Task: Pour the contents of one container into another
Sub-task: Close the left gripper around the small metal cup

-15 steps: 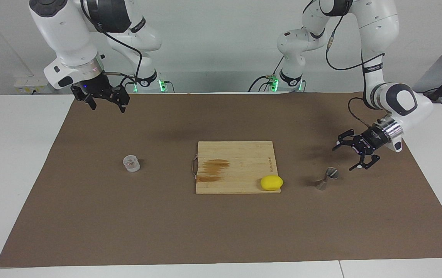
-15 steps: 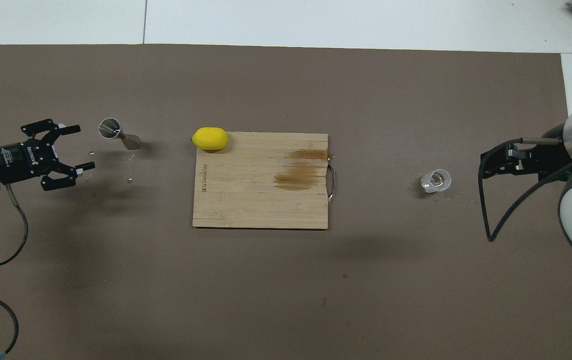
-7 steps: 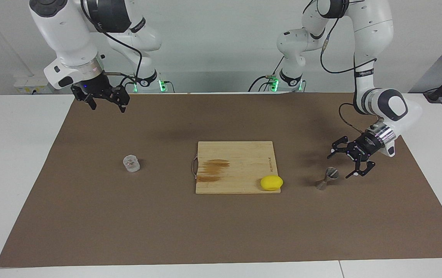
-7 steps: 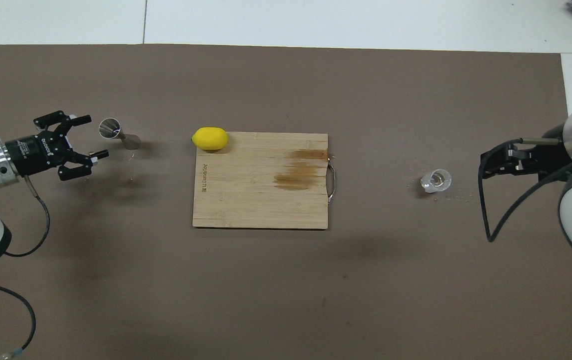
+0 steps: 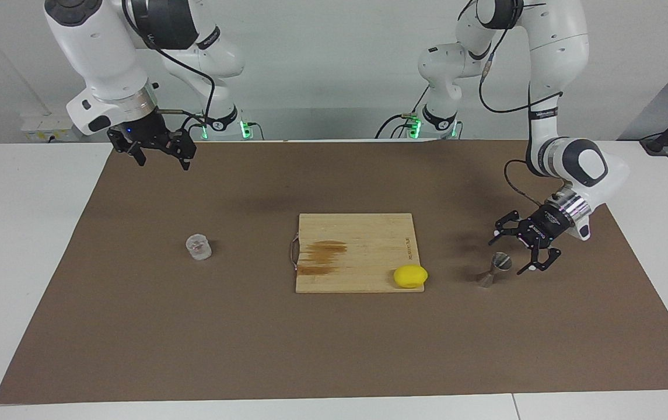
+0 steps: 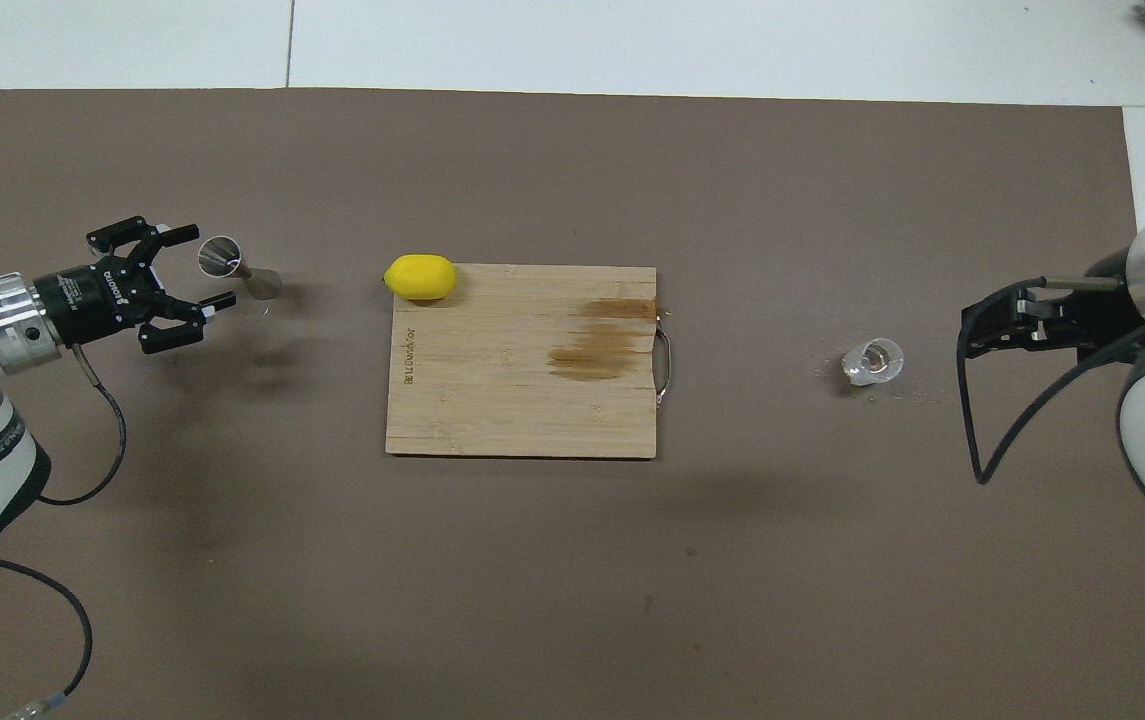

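Left gripper [image 5: 521, 252] – fingers spread wide – sits just beside the small silver hourglass jigger [image 5: 493, 270], not touching. Clear faceted cup [image 5: 198, 246] stands toward the right arm's end; right gripper [image 5: 158, 156] waits, fingers apart.

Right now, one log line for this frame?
phase: approach | left gripper: open, beside jigger, no contact | right gripper: waiting, raised | clear cup: untouched on mat | pour: not begun

Yellow lemon [image 5: 410, 276] — silver jigger [image 5: 493, 270] — brown mat [image 5: 334, 350].
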